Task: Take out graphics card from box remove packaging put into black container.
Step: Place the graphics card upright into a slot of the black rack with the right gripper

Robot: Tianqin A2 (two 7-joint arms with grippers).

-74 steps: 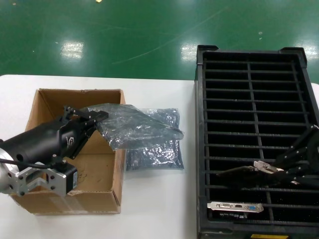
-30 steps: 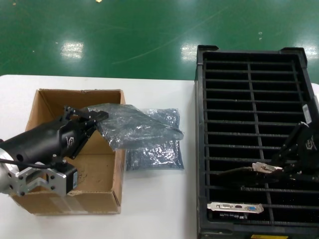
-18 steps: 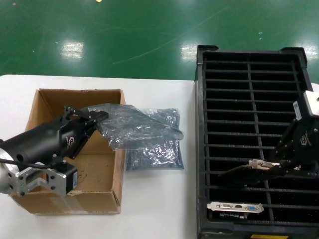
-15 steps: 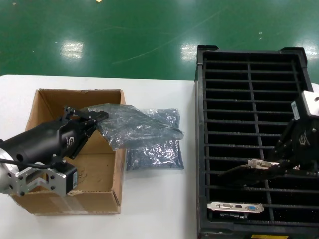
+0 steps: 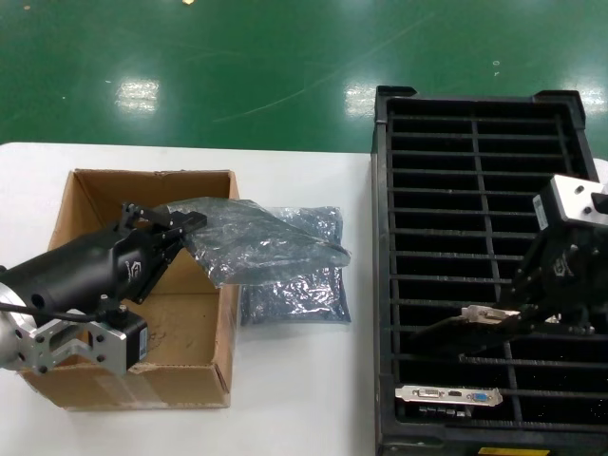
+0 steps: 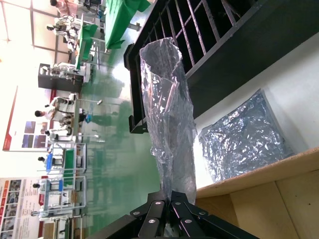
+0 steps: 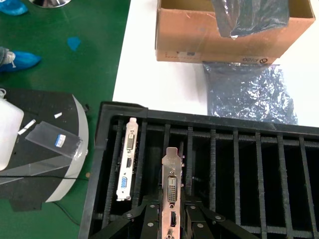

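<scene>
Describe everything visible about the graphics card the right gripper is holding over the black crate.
The thin dark graphics card with a narrow silver metal end bracket is clamped at the bracket end by the right gripper. The bracket shows a white port. The card stands steeply on end, bracket up, over the large black plastic slotted crate, not yet seated in a slot. A look-alike card already stands in the nearest slot.

I note matt brown corrugated cardboard on the box (image 5: 224,313), crinkled glossy translucent plastic packaging (image 5: 256,242), ribbed matt black plastic container (image 5: 382,285), and a bright metal bracket on the graphics card (image 7: 171,186).
</scene>
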